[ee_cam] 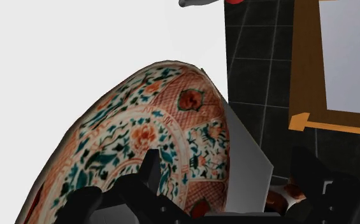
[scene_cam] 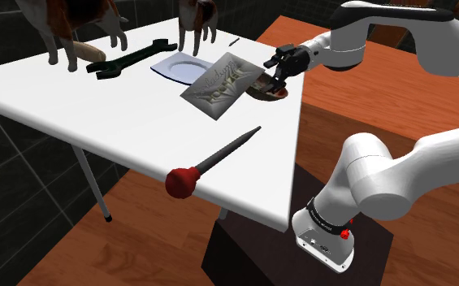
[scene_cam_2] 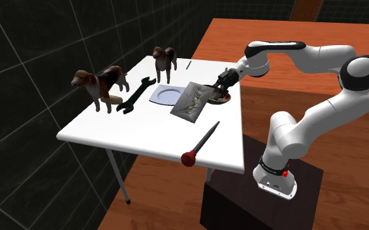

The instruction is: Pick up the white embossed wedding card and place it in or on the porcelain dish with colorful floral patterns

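The card (scene_cam: 222, 81) is seen tilted at the table's far corner nearest the arm. Its embossed pale grey face is turned toward the shoulder cam. Its upper edge is at the dish (scene_cam: 266, 93) and its lower corner points down at the table (scene_cam: 73, 89). Whether that corner touches the top can't be told. In the second exterior view the card (scene_cam_2: 191, 100) is slanted the same way, just beside the dish (scene_cam_2: 221, 99).

In the wrist view the card (ee_cam: 245, 165) is seen nearly edge-on as a plain grey sheet. It is set against the dish (ee_cam: 140, 140), which is patterned w/ red, teal and orange flowers.

The hand (scene_cam: 274, 75) is held low over the dish, at the card's upper edge. Its fingers (ee_cam: 150, 175) are spread, w/ the card btwn them and a gap on each side, so nothing is pinched. The hand (scene_cam_2: 219, 85) is carried by the white arm (scene_cam_2: 307, 59), bent over from the stand (scene_cam: 252, 252).

Further along the table a small white plate (scene_cam: 179, 67) lies just beyond the card, then a black wrench (scene_cam: 130, 61). Two brown-and-white dog figures (scene_cam_2: 101, 83) are stood at the far edge, well apart. A dark pointed tool w/ a red bulb (scene_cam: 211, 162) lies near the front edge.
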You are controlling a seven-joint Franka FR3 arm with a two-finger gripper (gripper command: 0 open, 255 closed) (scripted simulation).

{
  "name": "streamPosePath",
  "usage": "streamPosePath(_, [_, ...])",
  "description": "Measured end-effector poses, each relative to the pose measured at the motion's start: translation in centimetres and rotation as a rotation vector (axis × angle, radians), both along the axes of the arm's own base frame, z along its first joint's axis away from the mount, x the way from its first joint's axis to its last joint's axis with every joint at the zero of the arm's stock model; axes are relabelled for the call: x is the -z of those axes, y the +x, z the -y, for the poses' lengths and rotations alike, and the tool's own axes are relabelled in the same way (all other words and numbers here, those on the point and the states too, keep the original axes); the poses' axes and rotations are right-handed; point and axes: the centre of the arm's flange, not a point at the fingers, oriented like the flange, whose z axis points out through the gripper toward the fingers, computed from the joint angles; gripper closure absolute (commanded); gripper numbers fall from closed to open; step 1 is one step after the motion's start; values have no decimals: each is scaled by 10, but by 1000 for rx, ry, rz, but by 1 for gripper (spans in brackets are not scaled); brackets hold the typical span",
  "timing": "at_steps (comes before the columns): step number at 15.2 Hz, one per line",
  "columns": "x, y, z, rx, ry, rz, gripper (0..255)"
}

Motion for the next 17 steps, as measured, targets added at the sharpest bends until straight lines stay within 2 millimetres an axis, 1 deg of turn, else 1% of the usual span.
streamPosePath(3, [3,1,-8,0,0,0,0])
streamPosePath(8, [3,1,-9,0,0,0,0])
streamPosePath(9, [3,1,-9,0,0,0,255])
streamPosePath(17, [3,1,-9,0,0,-1,255])
